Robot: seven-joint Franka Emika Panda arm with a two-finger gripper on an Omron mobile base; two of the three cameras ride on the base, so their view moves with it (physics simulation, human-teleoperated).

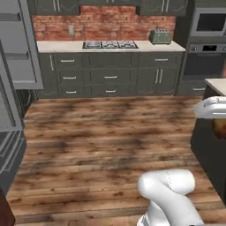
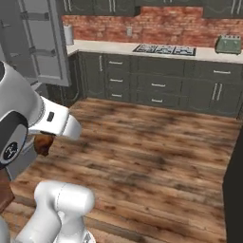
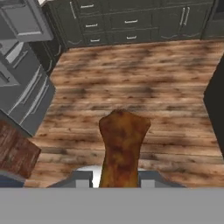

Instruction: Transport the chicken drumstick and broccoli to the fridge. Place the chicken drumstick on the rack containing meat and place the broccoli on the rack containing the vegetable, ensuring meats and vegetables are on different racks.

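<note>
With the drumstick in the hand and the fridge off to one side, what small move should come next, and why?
Probably keep the grip and bring the hand toward the open fridge. In the hand view the drumstick stands between the fingers over bare wood floor, with the fridge's grey shelves at the picture's left, apart from it. Which rack holds meat cannot be told yet.

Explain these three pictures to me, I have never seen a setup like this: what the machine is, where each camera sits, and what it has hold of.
This is a white robot arm on a driving base in a simulated kitchen. Two cameras ride behind the arm, one to its left, one to its right, looking over the wooden floor toward the cabinets and stove. The third camera sits on the hand. There the gripper is shut on the chicken drumstick, a reddish-brown piece sticking out ahead. The open grey fridge stands to the left.
</note>
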